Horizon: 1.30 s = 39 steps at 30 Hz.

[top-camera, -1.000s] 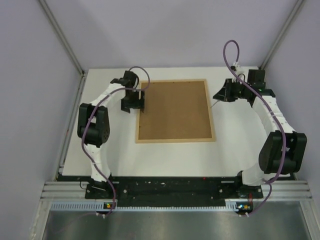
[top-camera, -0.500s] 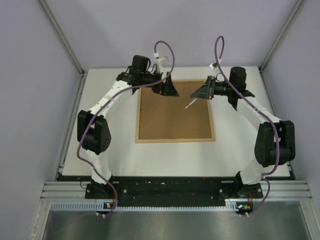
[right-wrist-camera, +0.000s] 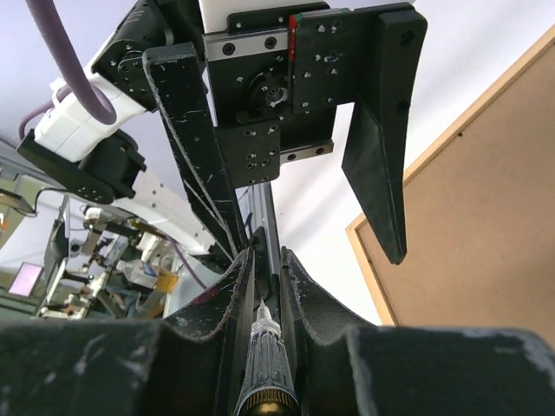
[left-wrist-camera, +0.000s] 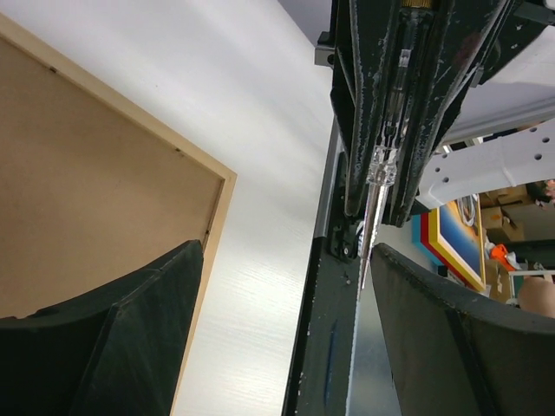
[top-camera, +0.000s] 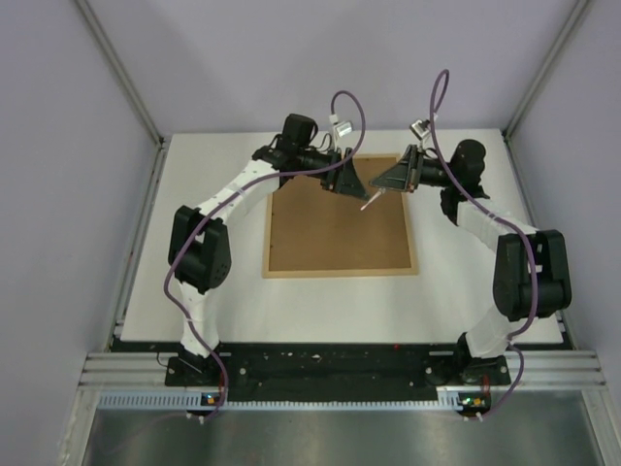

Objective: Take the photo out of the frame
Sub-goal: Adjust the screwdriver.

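The frame [top-camera: 340,273] lies face down mid-table, its plain brown backing board [top-camera: 340,214] up; the photo is hidden beneath it. Above the frame's far part, my two grippers face each other tip to tip. My right gripper [top-camera: 390,180] is shut on a clear-handled screwdriver [top-camera: 371,201], whose thin blade points at my left gripper [top-camera: 355,184]. In the left wrist view the left gripper [left-wrist-camera: 286,251] is open, and the screwdriver [left-wrist-camera: 386,130] blade reaches down beside its right finger. The right wrist view shows the right gripper [right-wrist-camera: 267,256] clamped around the screwdriver [right-wrist-camera: 264,364].
White table [top-camera: 213,291] surrounds the frame on all sides. A black and aluminium rail [top-camera: 330,369] runs along the near edge by the arm bases. Pale enclosure walls with metal posts [top-camera: 121,73] stand at the left, back and right.
Both arms have swung inward from the frame's left and right sides to meet above its far part. The right gripper has kept the screwdriver. The left gripper's jaws stand open throughout.
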Each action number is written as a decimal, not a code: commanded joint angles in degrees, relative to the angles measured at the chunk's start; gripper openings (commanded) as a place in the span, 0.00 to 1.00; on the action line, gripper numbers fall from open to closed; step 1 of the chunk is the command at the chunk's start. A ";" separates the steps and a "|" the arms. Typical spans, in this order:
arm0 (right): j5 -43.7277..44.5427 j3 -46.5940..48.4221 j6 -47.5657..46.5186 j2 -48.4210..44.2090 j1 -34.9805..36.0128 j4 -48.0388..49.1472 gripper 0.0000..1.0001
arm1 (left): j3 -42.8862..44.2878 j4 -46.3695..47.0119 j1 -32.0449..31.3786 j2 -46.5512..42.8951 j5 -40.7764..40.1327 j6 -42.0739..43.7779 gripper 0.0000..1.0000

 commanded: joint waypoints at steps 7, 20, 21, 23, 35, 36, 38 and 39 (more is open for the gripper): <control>2.57 3.00 -12.77 -0.26 0.20 -12.88 0.00 | 0.80 6.48 -0.51 -0.78 5.25 -4.92 0.77; 4.42 3.80 -11.37 1.06 0.29 -12.80 0.00 | 0.45 0.51 -3.15 -0.17 1.74 0.88 0.60; 4.42 3.80 -11.37 1.06 0.29 -12.80 0.00 | 0.45 0.42 -3.32 -0.08 1.74 0.88 0.57; 4.51 3.80 -11.19 1.06 0.29 -12.62 0.00 | 0.62 0.16 -3.41 0.01 1.56 0.97 0.52; 4.16 3.36 -8.82 0.27 0.29 -10.08 0.00 | 1.33 -2.13 -3.68 0.71 0.33 2.28 0.27; 3.98 3.36 -8.73 0.18 0.29 -9.99 0.00 | 1.59 -2.39 -3.68 0.80 0.16 2.37 0.21; 3.98 3.36 -8.82 0.09 0.20 -9.99 0.00 | 2.29 -3.09 -3.77 1.24 -0.37 2.72 0.06; 3.98 3.27 -8.82 -0.08 0.20 -10.16 0.00 | 2.73 -3.70 -3.77 1.59 -0.46 2.81 0.00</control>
